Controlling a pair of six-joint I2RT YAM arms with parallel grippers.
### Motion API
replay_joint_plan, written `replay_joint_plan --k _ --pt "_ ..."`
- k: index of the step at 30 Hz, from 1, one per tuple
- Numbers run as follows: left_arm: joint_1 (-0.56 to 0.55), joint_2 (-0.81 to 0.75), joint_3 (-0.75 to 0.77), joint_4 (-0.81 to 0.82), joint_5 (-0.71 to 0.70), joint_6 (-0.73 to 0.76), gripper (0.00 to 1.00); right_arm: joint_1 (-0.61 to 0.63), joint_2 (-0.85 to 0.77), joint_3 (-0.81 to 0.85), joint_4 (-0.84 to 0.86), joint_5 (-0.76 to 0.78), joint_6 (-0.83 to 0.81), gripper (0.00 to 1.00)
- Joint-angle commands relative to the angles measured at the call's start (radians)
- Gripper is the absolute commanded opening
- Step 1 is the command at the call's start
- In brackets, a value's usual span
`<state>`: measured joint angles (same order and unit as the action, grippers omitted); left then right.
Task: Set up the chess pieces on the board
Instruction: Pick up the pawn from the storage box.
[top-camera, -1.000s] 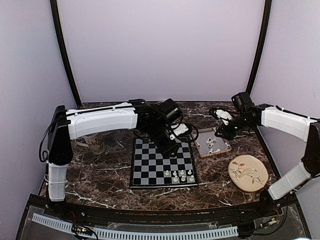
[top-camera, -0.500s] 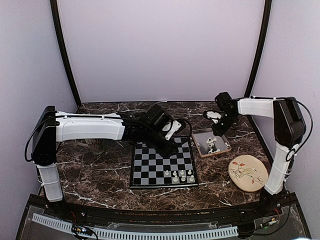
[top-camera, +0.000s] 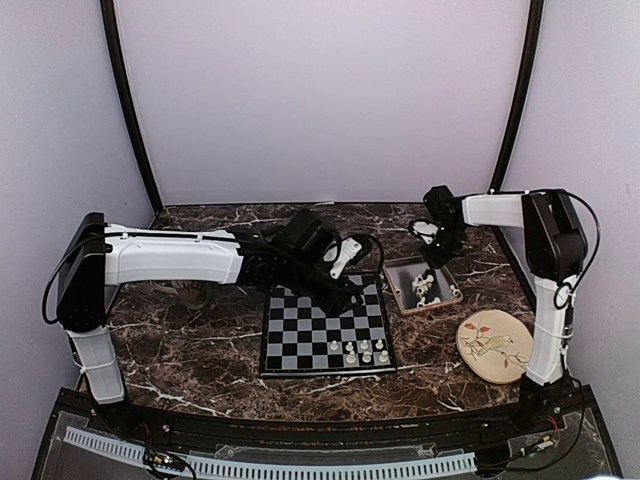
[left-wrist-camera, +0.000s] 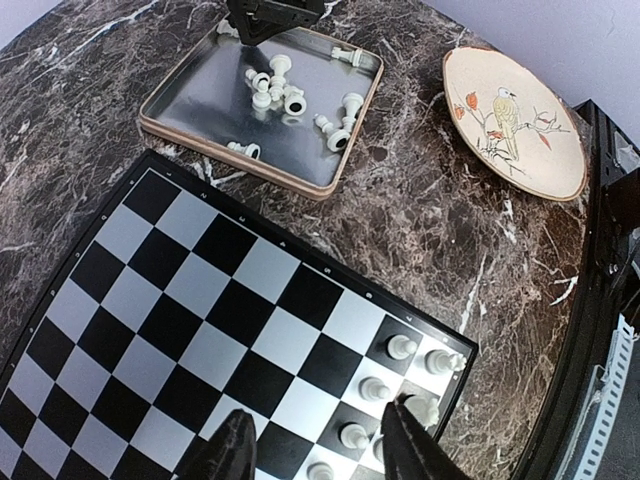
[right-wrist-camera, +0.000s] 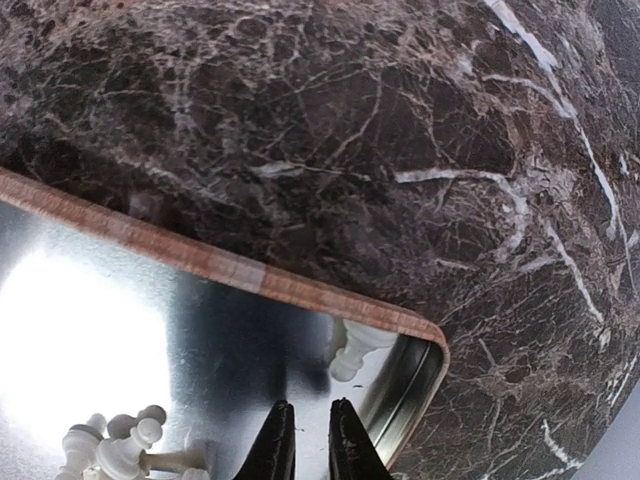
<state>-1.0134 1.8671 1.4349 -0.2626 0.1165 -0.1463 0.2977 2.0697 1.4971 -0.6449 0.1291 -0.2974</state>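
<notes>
We saw right end effector (right-wrist-camera: 305, 420) swing in over tray (right-wrist-camera: 230, 270) corner, nearly closed, empty | left end effector (left-wrist-camera: 318, 445) open above board (left-wrist-camera: 200, 300) | most pieces (left-wrist-camera: 290, 95) lay in tray; pickup pending.

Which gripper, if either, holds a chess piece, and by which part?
Left gripper: nothing. Right gripper, nearly closed over the tray: nothing visible in it, so cannot tell.
</notes>
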Motion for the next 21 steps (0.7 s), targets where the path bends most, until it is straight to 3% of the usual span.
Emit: replay_joint_plan --k 1,15,21 --pt "0.001 -0.040 -0.010 0.027 0.036 -0.015 0.45 -0.016 0.028 0.053 0.013 0.031 0.027 0.15" --pt "0.001 -0.014 0.004 0.031 0.058 -0.026 0.45 -0.028 0.105 0.088 0.031 -0.008 0.020 0.21" --pt "0.001 -0.006 0.002 0.030 0.064 -0.035 0.45 -0.036 0.099 0.073 0.026 -0.038 0.017 0.09"
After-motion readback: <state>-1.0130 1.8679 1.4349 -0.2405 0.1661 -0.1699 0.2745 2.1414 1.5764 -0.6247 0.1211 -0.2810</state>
